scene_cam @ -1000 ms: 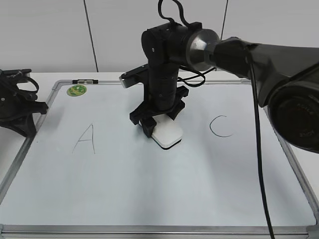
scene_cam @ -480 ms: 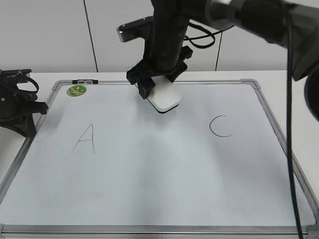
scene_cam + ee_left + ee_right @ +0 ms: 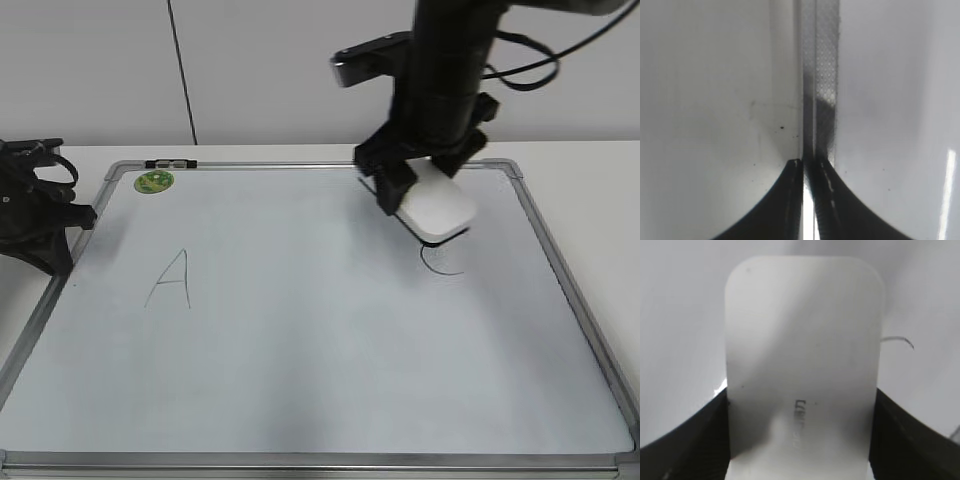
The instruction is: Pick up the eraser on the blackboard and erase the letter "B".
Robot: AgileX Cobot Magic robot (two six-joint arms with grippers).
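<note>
My right gripper [image 3: 415, 190] is shut on the white eraser [image 3: 436, 208] and holds it above the whiteboard [image 3: 300, 330], over the upper part of the handwritten "C" [image 3: 442, 266]. In the right wrist view the eraser [image 3: 802, 355] fills the middle between the dark fingers [image 3: 800, 435], with a stroke of the "C" [image 3: 900, 340] showing beside it. No letter "B" shows on the board; the middle of the board between "A" [image 3: 170, 280] and "C" is blank. My left gripper [image 3: 807, 165] is shut and empty, over the board's left frame edge [image 3: 820, 75].
A round green sticker [image 3: 154, 181] and a small black clip [image 3: 170, 163] sit at the board's top left corner. The left arm's dark body [image 3: 35, 205] rests off the board's left edge. The silver frame [image 3: 560, 270] runs down the right side.
My right gripper lifted the eraser from the middle of the board, moved it up toward the far edge, then carried it right to above the "C". The left arm has not moved.
</note>
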